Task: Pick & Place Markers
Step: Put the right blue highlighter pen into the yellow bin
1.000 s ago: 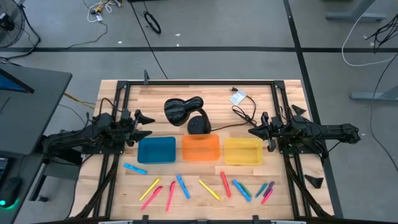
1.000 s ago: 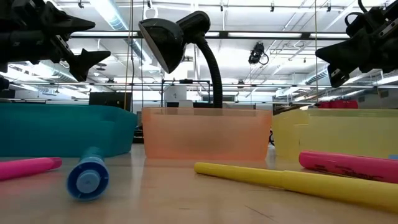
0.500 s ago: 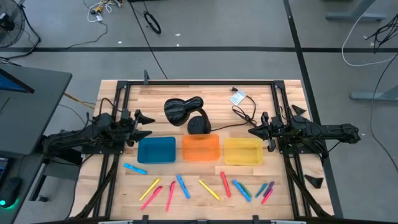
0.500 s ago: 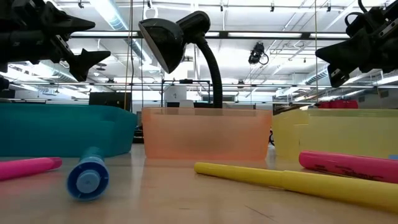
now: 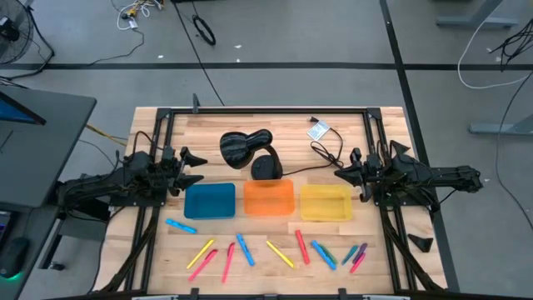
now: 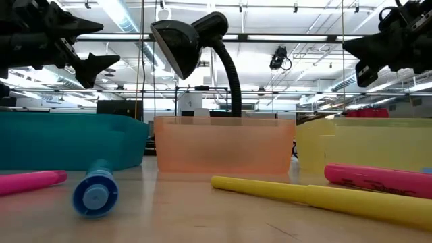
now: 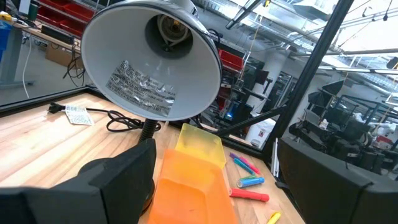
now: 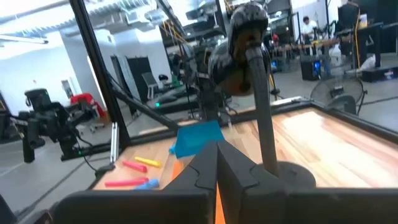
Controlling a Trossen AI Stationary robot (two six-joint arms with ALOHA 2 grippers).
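Writing is seen only on the silver sticker inside the black desk lamp's [image 5: 246,150] shade in the left wrist view, on a small white tag [image 5: 317,131] lying on the tabletop [image 5: 275,121] behind it and on the pink marker at the right of the low view, and none of it can be read. At the left edge, the left gripper [image 5: 193,167] is held above the wood just beside the blue tray [image 5: 210,201], its fingers spread wide with nothing between them. Three trays are lined up across the middle, the blue one, then the orange tray [image 5: 269,198], then the yellow tray [image 5: 325,202], and what may lie inside them cannot be told from the level view, where only their walls are shown. The markers [image 5: 273,251] are scattered in a loose row along the near side of the tabletop, in front of the trays: a blue one farthest left, then yellow, pink, blue, yellow and red ones, and a tight cluster of blue, green and pink at the right, where single sticks are hard to separate. In the low view only a few are caught, the pink and yellow ones being cut off by the picture's edges. At the right, the right gripper [image 5: 341,175] is held beside the yellow tray, its fingers pressed fully together on nothing.
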